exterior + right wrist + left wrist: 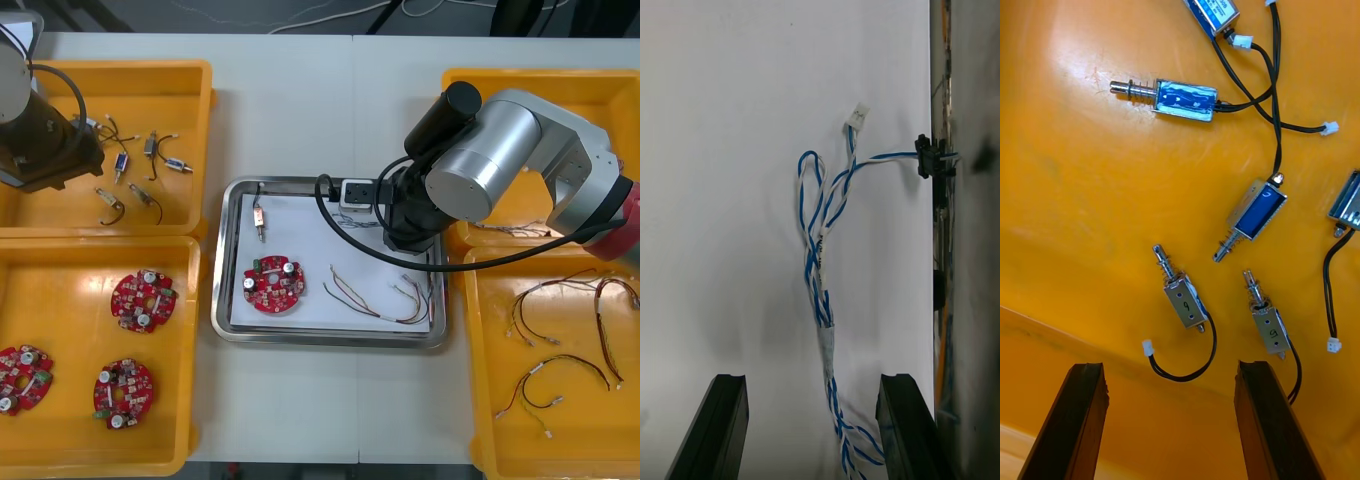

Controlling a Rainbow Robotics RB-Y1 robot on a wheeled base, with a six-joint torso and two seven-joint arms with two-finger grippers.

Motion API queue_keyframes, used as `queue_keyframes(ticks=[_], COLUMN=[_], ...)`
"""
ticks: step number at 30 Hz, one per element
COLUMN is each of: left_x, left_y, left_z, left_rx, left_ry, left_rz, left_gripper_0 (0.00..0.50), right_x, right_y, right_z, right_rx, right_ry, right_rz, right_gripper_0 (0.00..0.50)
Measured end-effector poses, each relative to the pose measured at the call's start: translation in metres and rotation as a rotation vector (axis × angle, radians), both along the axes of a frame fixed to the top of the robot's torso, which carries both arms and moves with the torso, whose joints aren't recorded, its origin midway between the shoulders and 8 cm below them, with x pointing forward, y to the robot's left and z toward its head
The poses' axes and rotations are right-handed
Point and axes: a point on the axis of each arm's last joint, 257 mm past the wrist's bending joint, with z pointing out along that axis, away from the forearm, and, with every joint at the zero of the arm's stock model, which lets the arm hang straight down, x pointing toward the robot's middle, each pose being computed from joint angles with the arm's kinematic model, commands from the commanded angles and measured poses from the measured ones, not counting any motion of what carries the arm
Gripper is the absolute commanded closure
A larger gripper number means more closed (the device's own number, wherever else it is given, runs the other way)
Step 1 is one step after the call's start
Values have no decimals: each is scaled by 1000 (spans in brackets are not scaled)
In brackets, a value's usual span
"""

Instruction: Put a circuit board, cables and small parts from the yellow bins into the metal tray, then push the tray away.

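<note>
The metal tray (225, 300) is white inside and holds a red circuit board (272, 283), a small metal part (260, 222) and a red and yellow cable (375, 296). My right gripper (811, 424) hovers open over the tray's far right part. A twisted blue and white cable (818, 255) lies flat on the white floor between its fingers, touching neither, beside the tray wall (959, 225). My left gripper (1169, 420) is open above the far left yellow bin (190, 100), over several small metal parts (1185, 301) with black leads.
The near left bin (185, 350) holds three red circuit boards (143, 299). The near right bin (480, 400) holds red and yellow cables (560, 375). My right arm (500, 150) covers part of the far right bin (600, 85).
</note>
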Motion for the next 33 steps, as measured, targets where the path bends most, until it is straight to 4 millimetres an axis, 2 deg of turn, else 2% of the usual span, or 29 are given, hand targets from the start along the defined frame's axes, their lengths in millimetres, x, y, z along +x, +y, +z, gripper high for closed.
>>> queue_keyframes(ticks=[6, 10, 14, 20, 29, 33], left_x=[2, 6, 12, 23, 25, 24], left_y=[8, 12, 18, 19, 2, -4], left_z=[0, 2, -3, -24, -46, -53], left_rx=[2, -20, -37, -54, -88, -99], left_ry=[-21, -48, -78, -91, -64, -49], left_rz=[52, 119, 182, 207, 206, 206], left_gripper_0=[0, 0, 0, 0, 0, 0], right_x=[-3, -8, -14, -16, -31, -42], right_y=[-6, -12, -15, -20, -36, -50], right_z=[0, 8, 25, 54, 91, 105], right_rx=[-21, -28, -10, 24, 35, 56], right_ry=[18, 46, 89, 121, 160, 197], right_rz=[-9, -29, -57, -104, -155, -273], right_gripper_0=[0, 0, 0, 0, 0, 0])
